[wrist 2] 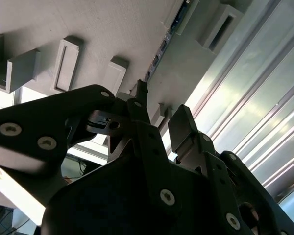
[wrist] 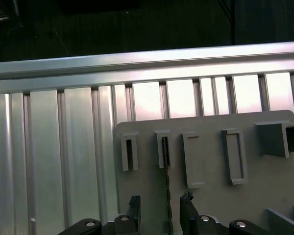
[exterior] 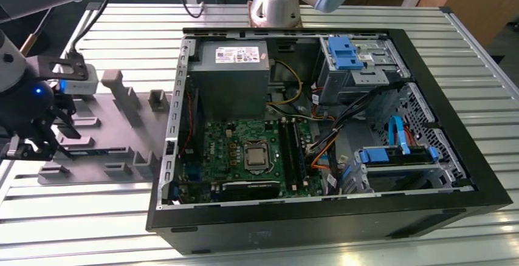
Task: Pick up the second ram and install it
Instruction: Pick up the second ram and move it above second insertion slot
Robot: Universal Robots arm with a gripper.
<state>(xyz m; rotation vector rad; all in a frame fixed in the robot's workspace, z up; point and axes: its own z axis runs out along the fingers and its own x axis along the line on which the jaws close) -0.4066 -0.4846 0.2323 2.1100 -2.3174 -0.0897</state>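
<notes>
The second ram stands on edge in a slot of the grey fixture plate, seen as a thin dark strip. My gripper is open, one black finger on each side of the stick, with gaps on both sides. In the second wrist view the ram runs away from the open gripper. In the exterior view the gripper hangs over the plate's end at the exterior view's left, with the ram lying along the plate.
An open black computer case lies on the ribbed metal table, at the exterior view's right of the plate. Inside are the green motherboard, black memory slots, a grey power supply and blue drive brackets.
</notes>
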